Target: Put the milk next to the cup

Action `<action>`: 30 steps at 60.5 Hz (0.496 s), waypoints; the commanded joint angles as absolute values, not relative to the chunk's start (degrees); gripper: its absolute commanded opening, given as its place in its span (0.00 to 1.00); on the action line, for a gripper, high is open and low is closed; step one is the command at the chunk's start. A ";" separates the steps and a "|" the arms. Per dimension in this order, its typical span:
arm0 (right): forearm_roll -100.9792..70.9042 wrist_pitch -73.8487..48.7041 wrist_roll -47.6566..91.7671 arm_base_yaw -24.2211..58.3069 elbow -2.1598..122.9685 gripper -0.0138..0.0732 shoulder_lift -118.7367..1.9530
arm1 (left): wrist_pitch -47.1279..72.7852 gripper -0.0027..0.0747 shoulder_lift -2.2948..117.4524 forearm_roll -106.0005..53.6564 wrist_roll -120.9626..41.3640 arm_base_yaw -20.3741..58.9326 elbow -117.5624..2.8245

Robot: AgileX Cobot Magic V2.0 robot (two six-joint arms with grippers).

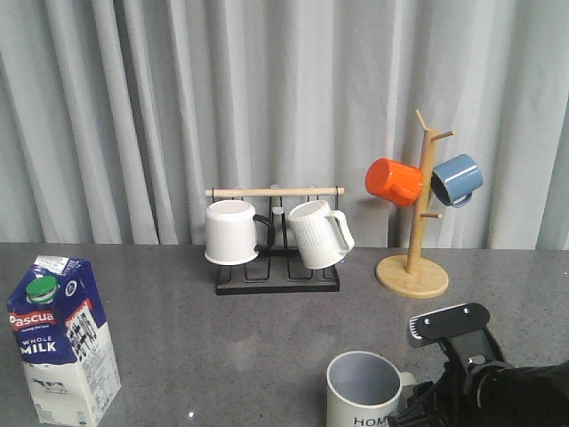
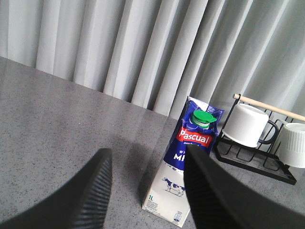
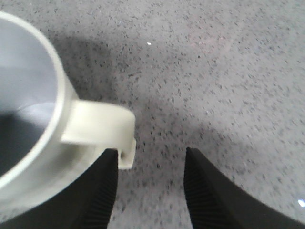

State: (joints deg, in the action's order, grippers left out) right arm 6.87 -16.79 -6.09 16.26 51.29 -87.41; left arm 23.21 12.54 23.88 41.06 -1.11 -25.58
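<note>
Front view: milk (image 1: 60,342) upright at 8 o'clock on speckled grey bench (image 1: 222,347), base cropped; cup (image 1: 364,390) at 5 o'clock, lower body cut off, "HOME" lettering partly visible. Right end effector (image 1: 418,411) mostly hidden.

Left wrist: ribbed black fingers (image 2: 93,191) of left end effector (image 2: 145,191) partly open, empty, carton (image 2: 186,164) beyond.

Right wrist: right end effector (image 3: 150,188) agape, glazed handle (image 3: 102,126) just beside one finger; contact unclear.

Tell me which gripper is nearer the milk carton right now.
Left. The left gripper is open, aimed at the milk just ahead of its fingers, not touching. The right gripper is across the table by the cup handle.
</note>
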 commanded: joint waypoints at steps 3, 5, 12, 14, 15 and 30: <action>5.45 -18.57 -5.57 16.28 53.00 0.55 -82.50 | 19.39 0.49 13.65 24.01 41.07 -0.90 -27.48; 4.39 -19.97 -5.33 16.28 53.00 0.55 -81.78 | 19.39 0.49 13.65 24.01 41.07 -0.90 -27.48; 0.00 -24.98 -2.82 16.28 53.00 0.55 -79.08 | 19.39 0.49 13.65 24.01 41.07 -0.90 -27.48; -1.91 -26.64 -1.40 16.28 53.00 0.55 -78.13 | 19.39 0.49 13.65 24.01 41.07 -0.90 -27.48; -2.59 -27.30 -0.31 16.28 52.94 0.55 -77.72 | 19.39 0.49 13.65 24.01 41.07 -0.90 -27.48; -15.91 -40.80 13.67 16.28 52.54 0.47 -66.05 | 19.40 0.49 13.65 24.01 41.13 -0.90 -27.48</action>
State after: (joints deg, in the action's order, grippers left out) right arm -10.87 -38.11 8.18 16.26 51.03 -71.58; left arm 23.21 12.54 23.88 41.06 -1.11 -25.58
